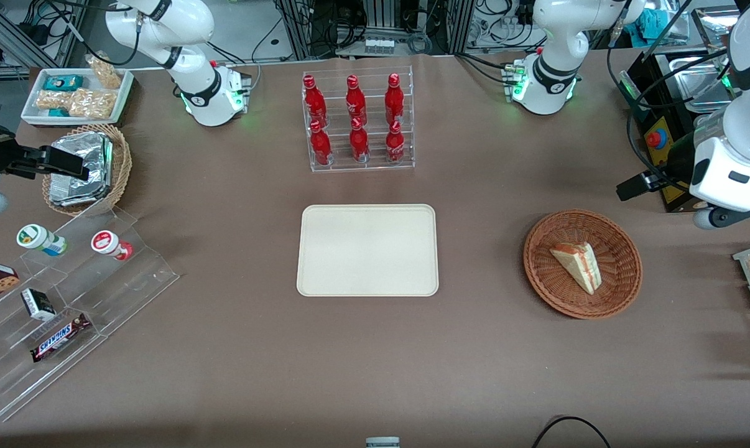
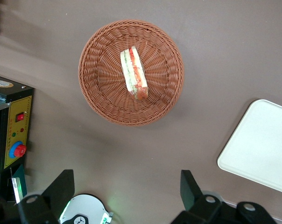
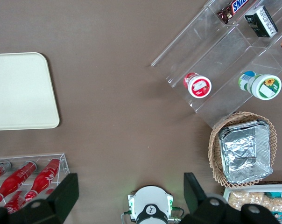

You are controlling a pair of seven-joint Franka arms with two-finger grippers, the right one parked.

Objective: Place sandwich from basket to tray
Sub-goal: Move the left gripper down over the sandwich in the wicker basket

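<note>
Inside basket, wedge-shaped sandwich; gripper overhead.

The wrapped sandwich lies in the wicker basket, well apart from the bare cream tray.

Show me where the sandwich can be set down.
The whole tray is bare. Open tabletop lies between it and the basket holding the sandwich. Bottles crowd the rack farther from the camera. The open hand hovers above the basket.

brown table, cables, metal framing
</note>
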